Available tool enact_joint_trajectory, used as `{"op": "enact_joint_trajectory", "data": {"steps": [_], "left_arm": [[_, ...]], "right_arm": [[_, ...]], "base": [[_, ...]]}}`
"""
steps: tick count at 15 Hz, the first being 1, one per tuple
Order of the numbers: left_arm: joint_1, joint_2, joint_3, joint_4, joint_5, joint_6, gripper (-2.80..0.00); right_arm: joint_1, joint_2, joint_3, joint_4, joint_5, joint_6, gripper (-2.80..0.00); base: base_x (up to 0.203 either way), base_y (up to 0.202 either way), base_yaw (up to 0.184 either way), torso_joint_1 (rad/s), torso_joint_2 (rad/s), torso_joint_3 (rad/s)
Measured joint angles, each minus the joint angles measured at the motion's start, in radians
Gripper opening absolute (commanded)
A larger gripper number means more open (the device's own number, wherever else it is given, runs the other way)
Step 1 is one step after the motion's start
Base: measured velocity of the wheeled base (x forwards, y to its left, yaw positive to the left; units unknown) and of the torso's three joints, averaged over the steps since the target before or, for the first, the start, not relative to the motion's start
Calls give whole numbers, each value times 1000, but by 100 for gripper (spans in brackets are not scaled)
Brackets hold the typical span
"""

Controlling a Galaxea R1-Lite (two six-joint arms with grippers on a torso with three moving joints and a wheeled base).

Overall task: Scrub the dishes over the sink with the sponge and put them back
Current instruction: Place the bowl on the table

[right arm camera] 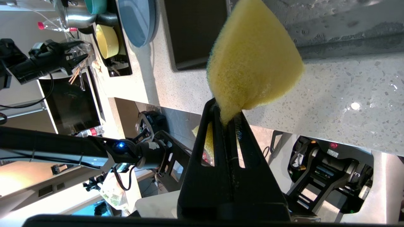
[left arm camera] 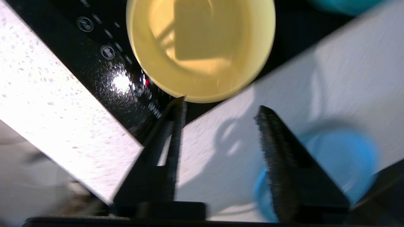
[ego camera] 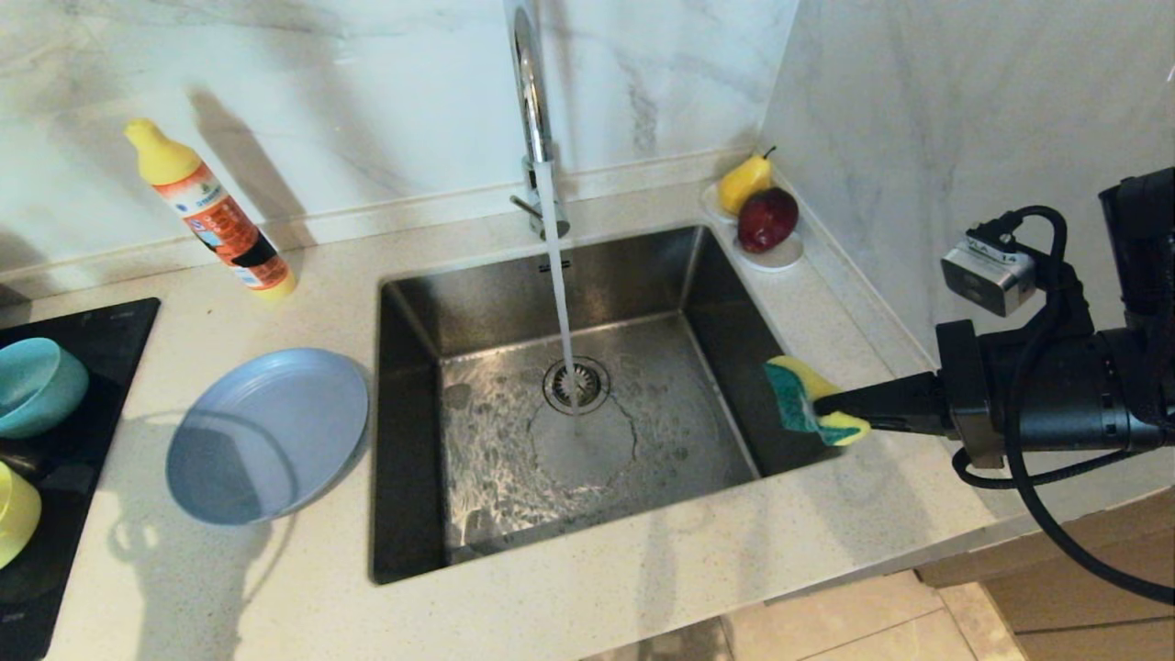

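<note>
My right gripper [ego camera: 833, 409] hangs over the right edge of the sink [ego camera: 633, 266], shut on the sponge [ego camera: 800, 393], whose yellow face [right arm camera: 252, 63] bulges beyond the fingertips. The grey-blue plate [ego camera: 266, 436] lies on the counter left of the sink. On the black hob at the far left sit the teal bowl [ego camera: 37, 386] and the yellow-green bowl [ego camera: 14, 509]. My left gripper [left arm camera: 221, 104] is outside the head view. It hovers open and empty near the yellow-green bowl [left arm camera: 200, 47].
Water runs from the chrome tap [ego camera: 532, 110] onto the drain [ego camera: 576, 384]. A yellow-capped orange bottle [ego camera: 216, 216] stands behind the plate. A small white dish [ego camera: 780, 255] with a pear and an apple sits in the back right corner. The hob [ego camera: 92, 349] borders the counter's left end.
</note>
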Motion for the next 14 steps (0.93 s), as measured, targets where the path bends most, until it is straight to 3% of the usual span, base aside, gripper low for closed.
{"op": "enact_joint_trajectory", "data": {"steps": [3, 5, 9, 10, 14], "left_arm": [[-50, -35, 78, -8, -3, 154, -280], [-102, -44, 93, -13, -3, 218, -280], [-248, -58, 100, -5, -3, 239, -280], [-280, -60, 102, -3, -3, 239, 0], [-348, -61, 116, -3, -1, 249, 0]], "right_arm": [[0, 1, 4, 0, 1, -1, -280], [0, 1, 4, -1, 2, 0, -280], [0, 9, -4, -1, 2, 0, -280], [1, 11, -4, -1, 1, -1, -280], [1, 17, -11, -2, 2, 0, -280]], "base": [[0, 0, 0, 0, 0, 0], [0, 0, 0, 0, 0, 0], [0, 0, 0, 0, 0, 0], [0, 0, 0, 0, 0, 0], [0, 0, 0, 0, 0, 0]]}}
